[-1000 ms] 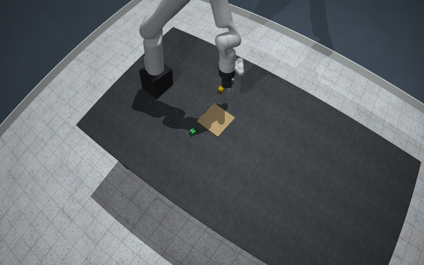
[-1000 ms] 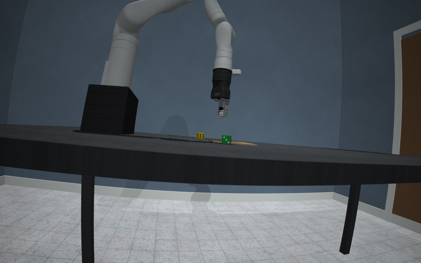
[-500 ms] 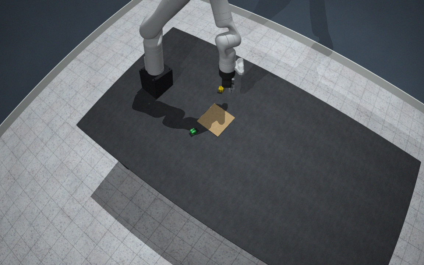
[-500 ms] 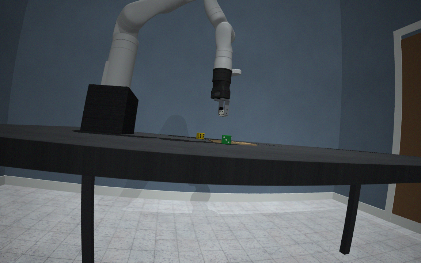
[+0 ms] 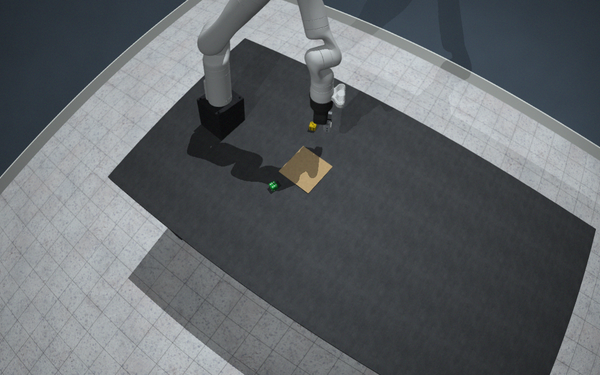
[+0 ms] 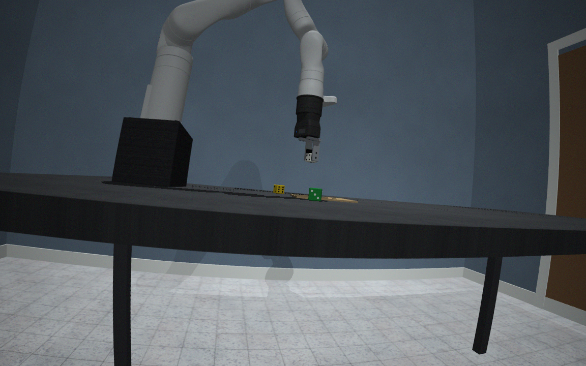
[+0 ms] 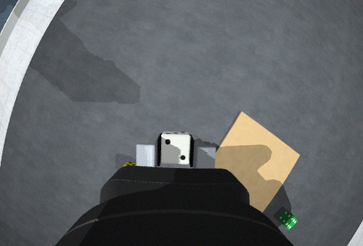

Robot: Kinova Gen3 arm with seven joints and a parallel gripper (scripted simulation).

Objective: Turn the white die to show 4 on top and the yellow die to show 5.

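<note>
My gripper (image 5: 327,125) (image 6: 311,154) (image 7: 175,144) is shut on the white die (image 6: 308,157) (image 7: 176,148) and holds it well above the table. The die's face towards the wrist camera shows 2. The yellow die (image 5: 312,126) (image 6: 279,189) (image 7: 130,164) lies flat on the table, off the mat; its side towards the exterior camera shows 6, and my gripper's body hides most of it in the wrist view. The tan mat (image 5: 320,171) (image 6: 343,200) (image 7: 281,155) lies flat. The green die (image 5: 273,185) (image 6: 315,194) (image 7: 288,220) lies beside it, with 3 on its side in the exterior view.
The black base block (image 5: 221,116) (image 6: 151,152) of the arm stands on the dark table (image 5: 386,233) (image 6: 240,218), left of the dice in the top and exterior views. The arm's shadow falls over part of the mat. In the top view the green die is by the mat's lower left side.
</note>
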